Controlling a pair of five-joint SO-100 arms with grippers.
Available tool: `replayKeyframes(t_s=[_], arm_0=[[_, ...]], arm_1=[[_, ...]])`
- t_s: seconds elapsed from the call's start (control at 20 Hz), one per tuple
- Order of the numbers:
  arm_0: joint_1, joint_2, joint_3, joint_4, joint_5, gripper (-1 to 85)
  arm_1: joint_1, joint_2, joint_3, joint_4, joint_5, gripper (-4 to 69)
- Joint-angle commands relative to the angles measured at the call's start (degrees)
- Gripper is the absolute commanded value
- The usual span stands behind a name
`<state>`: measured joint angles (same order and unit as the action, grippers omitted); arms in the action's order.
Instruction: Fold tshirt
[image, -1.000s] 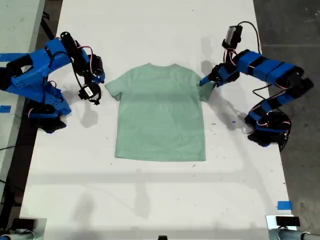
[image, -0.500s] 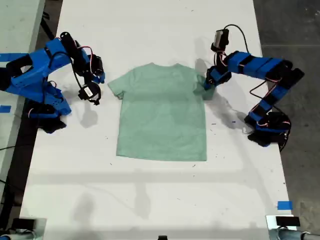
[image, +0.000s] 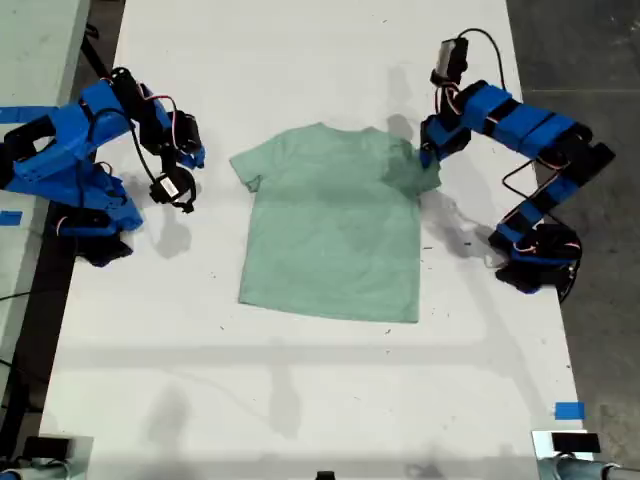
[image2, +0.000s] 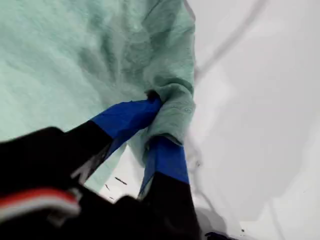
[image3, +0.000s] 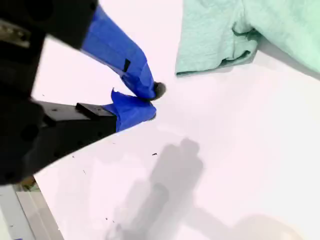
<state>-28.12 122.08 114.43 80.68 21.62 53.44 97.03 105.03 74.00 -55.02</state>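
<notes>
Pinching the tshirt (image: 332, 235) sleeve edge, my first hand (image2: 157, 122); second hand (image3: 150, 102) pressed together over bare table (image: 300, 400).

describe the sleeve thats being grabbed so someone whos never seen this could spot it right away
On the white table lies one mint-green tshirt, flanked by two blue arms. Go to its sleeve on the exterior view's right. Unlike the flat opposite sleeve, it is bunched and pinched in my first gripper.
</notes>
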Motion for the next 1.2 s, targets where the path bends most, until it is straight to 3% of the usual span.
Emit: replayKeyframes(t_s=[0.0,0.25,0.6,0.7,0.75,0.8,0.85,1.0,1.15], arm_0=[[0.8,-0.8,-1.2,-1.3,-0.7,0.0],[1.0,-0.9,-1.3,-1.8,-0.8,0.0],[1.5,-1.1,-1.3,-2.5,-1.1,0.0],[1.8,-1.1,-1.4,-2.2,-1.3,0.0],[1.9,-1.1,-1.5,-2.0,-1.3,0.0],[2.0,-1.1,-1.5,-1.9,-1.3,0.0],[2.1,-1.1,-1.5,-1.8,-1.4,0.0],[2.2,-1.2,-1.5,-1.9,-1.4,0.0],[2.2,-1.8,-2.2,-2.2,-1.4,0.0]], arm_1=[[-5.4,6.4,-10.9,5.2,4.0,-1.8],[-16.4,0.9,-20.9,2.9,15.6,-1.8],[-26.4,-19.5,-27.4,-17.9,25.6,-1.8],[-26.0,-26.0,-29.7,-20.5,26.2,-2.6],[-25.3,-28.7,-29.9,-21.7,26.0,9.3],[-25.0,-30.8,-31.7,-20.0,25.8,35.2],[-25.0,-31.4,-33.6,-17.3,25.2,38.2],[-26.0,-25.5,-36.4,-9.6,23.7,38.0],[-26.5,-13.4,-36.7,-1.7,21.4,32.6]])
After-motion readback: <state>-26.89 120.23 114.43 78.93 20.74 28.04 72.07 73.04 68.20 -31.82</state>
